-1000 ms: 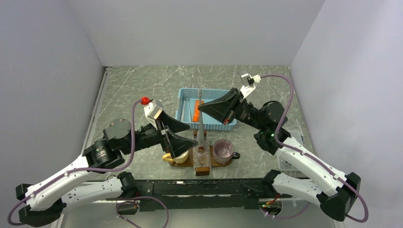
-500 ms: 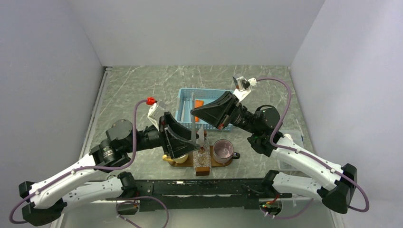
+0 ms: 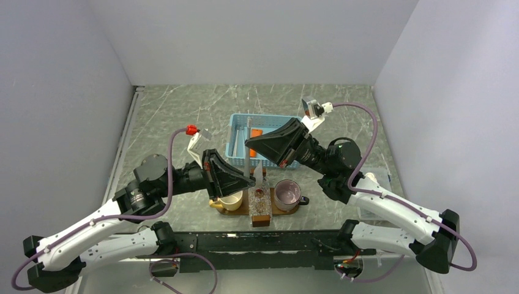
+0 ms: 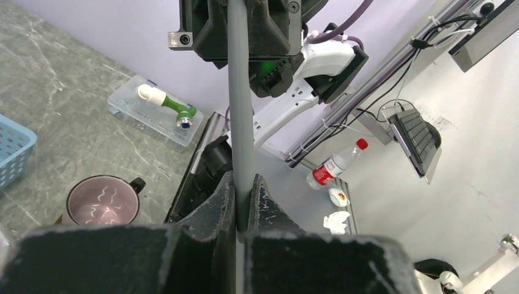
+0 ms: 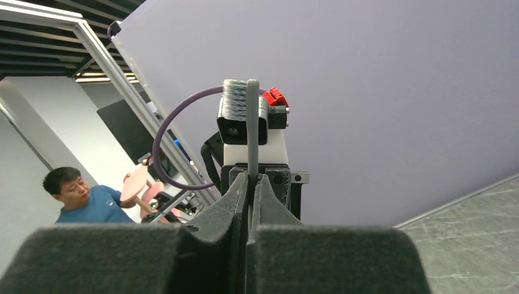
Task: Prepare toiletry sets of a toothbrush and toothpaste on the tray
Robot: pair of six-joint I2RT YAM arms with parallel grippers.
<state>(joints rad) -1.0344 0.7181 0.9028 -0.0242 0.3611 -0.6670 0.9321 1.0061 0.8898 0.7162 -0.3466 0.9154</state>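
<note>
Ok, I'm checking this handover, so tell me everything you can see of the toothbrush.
The toothbrush is a slim, straight, pale grey-blue stick, plastic by its look, with a tuft of bristles at one end. It is held clear of the table, touching nothing but the fingers: the left gripper pinches one part of the handle and the right gripper another, both shut on it.

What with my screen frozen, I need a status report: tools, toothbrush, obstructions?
Left tool shut on toothbrush. Right tool shut on same toothbrush. Held in air between both, near basket. No obstruction seen.
</note>
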